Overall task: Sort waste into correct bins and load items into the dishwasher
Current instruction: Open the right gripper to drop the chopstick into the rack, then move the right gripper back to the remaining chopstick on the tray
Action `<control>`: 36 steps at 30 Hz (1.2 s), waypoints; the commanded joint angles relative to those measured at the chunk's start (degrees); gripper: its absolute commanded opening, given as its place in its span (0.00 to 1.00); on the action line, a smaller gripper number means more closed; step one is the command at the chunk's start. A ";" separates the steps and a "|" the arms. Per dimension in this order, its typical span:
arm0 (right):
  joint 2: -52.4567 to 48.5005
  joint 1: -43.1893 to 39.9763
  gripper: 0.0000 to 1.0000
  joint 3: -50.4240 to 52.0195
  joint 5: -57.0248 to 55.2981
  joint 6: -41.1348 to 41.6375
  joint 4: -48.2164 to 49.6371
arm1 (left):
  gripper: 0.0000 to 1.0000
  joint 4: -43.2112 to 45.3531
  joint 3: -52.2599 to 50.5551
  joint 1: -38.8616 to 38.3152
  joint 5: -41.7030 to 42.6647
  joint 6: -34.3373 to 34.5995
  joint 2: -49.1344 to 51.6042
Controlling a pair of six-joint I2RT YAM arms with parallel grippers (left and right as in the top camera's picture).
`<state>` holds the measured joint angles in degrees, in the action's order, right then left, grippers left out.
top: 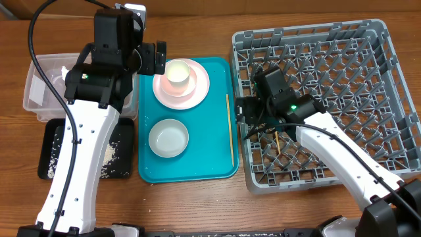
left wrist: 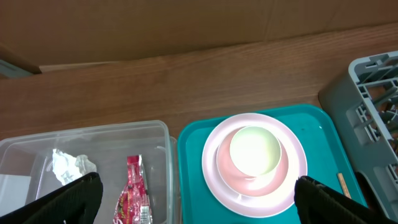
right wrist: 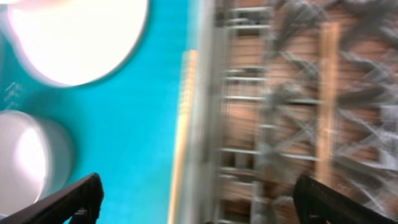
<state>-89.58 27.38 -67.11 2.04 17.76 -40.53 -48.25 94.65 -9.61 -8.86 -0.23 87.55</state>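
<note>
My left gripper [top: 152,59] hangs open over the seam between the clear tub [top: 39,89] and the teal tray, holding nothing. In the tub lie the tissue wad [left wrist: 71,167] and the red wrapper [left wrist: 135,199]. A white cup [top: 177,74] stands on the pink plate [top: 191,92], with the white bowl [top: 168,138] below it. My right gripper [top: 241,112] is open and empty at the left wall of the grey dish rack [top: 368,72]. One chopstick [top: 228,125] lies on the teal tray. Another chopstick [right wrist: 328,93] rests inside the rack.
The teal tray [top: 217,164] sits between the bins and the rack. The black tray [top: 49,155], scattered with rice grains [top: 112,155], lies in front of the tub, partly under my left arm. The right wrist view is motion-blurred.
</note>
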 commanded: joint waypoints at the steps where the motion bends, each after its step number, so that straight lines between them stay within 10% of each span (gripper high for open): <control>1: 0.90 -0.11 1.00 -0.42 14.73 0.22 1.86 | 1.00 0.04 0.76 0.22 -0.55 -1.09 -0.22; 7: 0.90 0.48 1.00 -0.42 22.05 1.68 5.35 | 1.00 0.04 0.76 0.22 -0.55 -1.09 -0.22; 13: 0.48 3.76 0.71 -0.39 21.16 3.13 8.66 | 1.00 0.04 0.76 0.22 -0.52 -1.09 -0.22; 36: -15.58 21.49 0.49 -0.42 -20.33 22.99 14.27 | 1.00 0.04 0.76 0.22 -0.55 -1.09 -0.22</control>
<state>-102.89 48.90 -67.11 -13.69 39.07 -26.98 -48.27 94.65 -9.61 -8.86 -0.23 87.55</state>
